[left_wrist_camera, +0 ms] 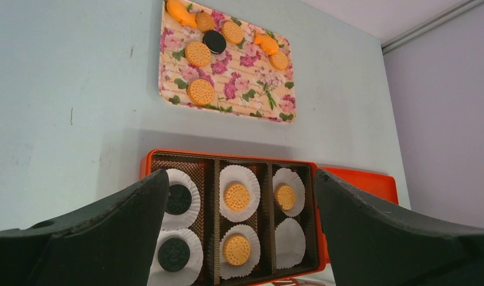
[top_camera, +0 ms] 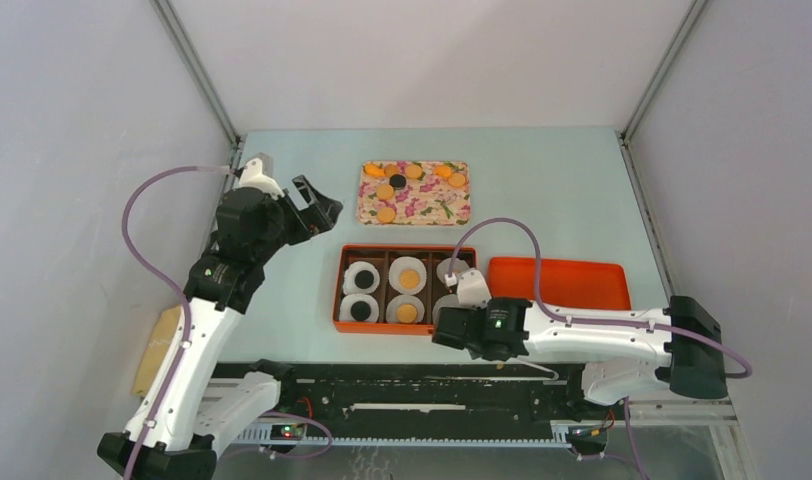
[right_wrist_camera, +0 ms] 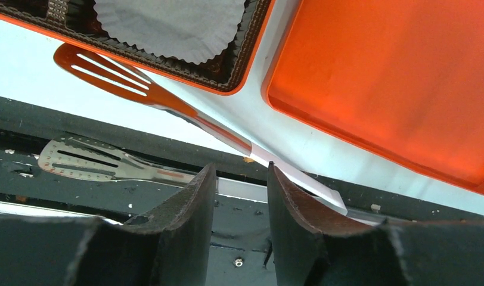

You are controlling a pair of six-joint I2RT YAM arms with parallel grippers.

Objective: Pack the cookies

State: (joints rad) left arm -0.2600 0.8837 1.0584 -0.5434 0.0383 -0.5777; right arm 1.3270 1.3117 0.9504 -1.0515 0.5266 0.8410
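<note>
Several orange-tan cookies (left_wrist_camera: 201, 92) and one black cookie (left_wrist_camera: 214, 42) lie on a floral tray (left_wrist_camera: 257, 83) at the back. An orange box (top_camera: 343, 262) holds white paper liners: two black cookies (left_wrist_camera: 178, 199) in the left column, two tan ones (left_wrist_camera: 236, 196) in the middle, one tan one (left_wrist_camera: 285, 196) at the far right. The near-right liner (left_wrist_camera: 289, 242) is empty. My left gripper (top_camera: 322, 212) is open and empty, up left of the box; it also shows in the left wrist view (left_wrist_camera: 239, 179). My right gripper (top_camera: 444, 330) is open with a narrow gap (right_wrist_camera: 241, 170), at the box's near-right corner, holding nothing.
An orange spatula (right_wrist_camera: 108, 74) with a white handle lies on the table along the box's near edge, its handle end beside my right finger. The orange lid (top_camera: 557, 283) lies right of the box. A black rail (top_camera: 422, 385) runs along the table's front edge.
</note>
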